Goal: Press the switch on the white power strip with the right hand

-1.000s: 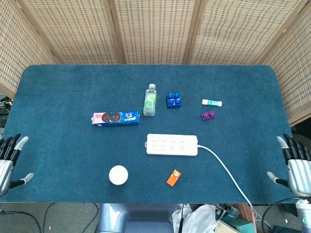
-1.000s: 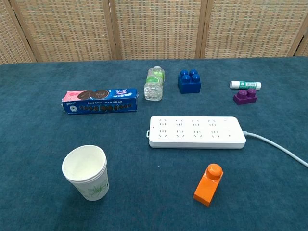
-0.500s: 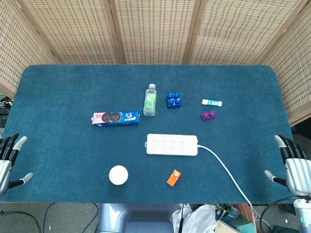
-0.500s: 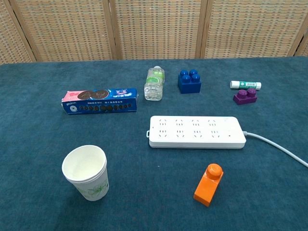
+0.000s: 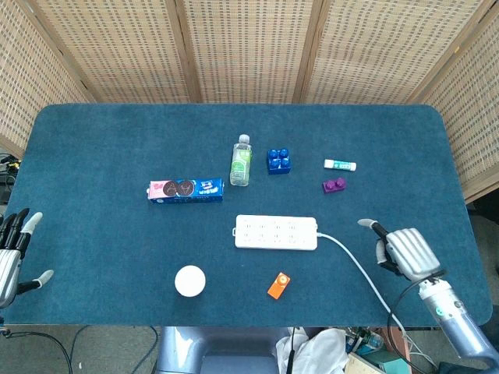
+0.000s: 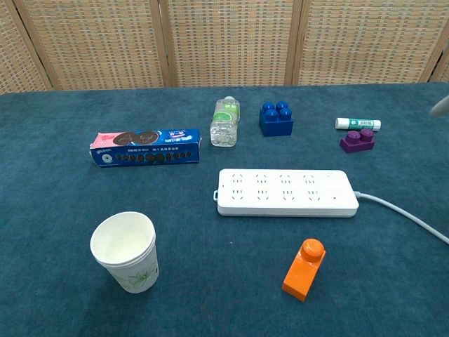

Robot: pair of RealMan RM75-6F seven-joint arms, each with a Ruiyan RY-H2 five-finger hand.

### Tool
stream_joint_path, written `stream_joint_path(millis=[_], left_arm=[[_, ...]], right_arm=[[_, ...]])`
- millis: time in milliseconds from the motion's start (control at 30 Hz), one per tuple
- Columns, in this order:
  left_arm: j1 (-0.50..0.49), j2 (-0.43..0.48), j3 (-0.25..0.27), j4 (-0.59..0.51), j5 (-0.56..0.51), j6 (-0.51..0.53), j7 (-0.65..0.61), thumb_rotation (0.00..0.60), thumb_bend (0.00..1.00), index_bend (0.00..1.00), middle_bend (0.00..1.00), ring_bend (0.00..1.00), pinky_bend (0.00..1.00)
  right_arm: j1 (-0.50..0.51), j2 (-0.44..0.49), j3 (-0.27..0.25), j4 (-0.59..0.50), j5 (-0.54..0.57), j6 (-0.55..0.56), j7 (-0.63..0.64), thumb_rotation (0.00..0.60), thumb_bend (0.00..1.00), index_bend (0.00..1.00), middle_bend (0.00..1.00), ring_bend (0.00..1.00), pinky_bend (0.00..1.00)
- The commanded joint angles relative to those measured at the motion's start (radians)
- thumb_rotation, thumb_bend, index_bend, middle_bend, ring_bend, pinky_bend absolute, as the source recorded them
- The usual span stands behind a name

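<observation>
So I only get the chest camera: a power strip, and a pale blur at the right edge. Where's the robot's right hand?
Observer: In the head view the right hand hangs over the table, to the right of the white power strip and apart from it, near its cable.
Operator: And the other one?
Observer: The left hand is at the table's left edge, fingers apart, holding nothing.

Power strip mid-table, right hand to its right, apart.
</observation>
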Motion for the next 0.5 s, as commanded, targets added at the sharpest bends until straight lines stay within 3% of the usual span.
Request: stream_joint_path(millis=[33,233,500], left_arm=[[-0.008,-0.008,-0.004,0.006,-0.008,-0.012,0.009,0.6,0.0,0.0,0.0,0.0,0.0],[-0.016,-0.027,-0.004,0.009,-0.013,-0.022,0.047,0.6,0.0,0.0,0.0,0.0,0.0],[-0.02,-0.036,-0.009,0.011,-0.027,-0.026,0.066,0.6,0.0,0.0,0.0,0.0,0.0]], right_arm=[[0.12,-0.051,0.006,0.027,-0.002,-0.154,0.01,0.6,0.86,0.2,0.84,0.87,1.0],[0.23,-0.17,0.025,0.082,0.069,-0.301,-0.04,0.6,0.86,0.21,0.84,0.87,1.0],[0.291,-0.274,0.028,0.15,0.168,-0.376,-0.185,0.6,0.86,0.21,0.84,0.87,1.0]])
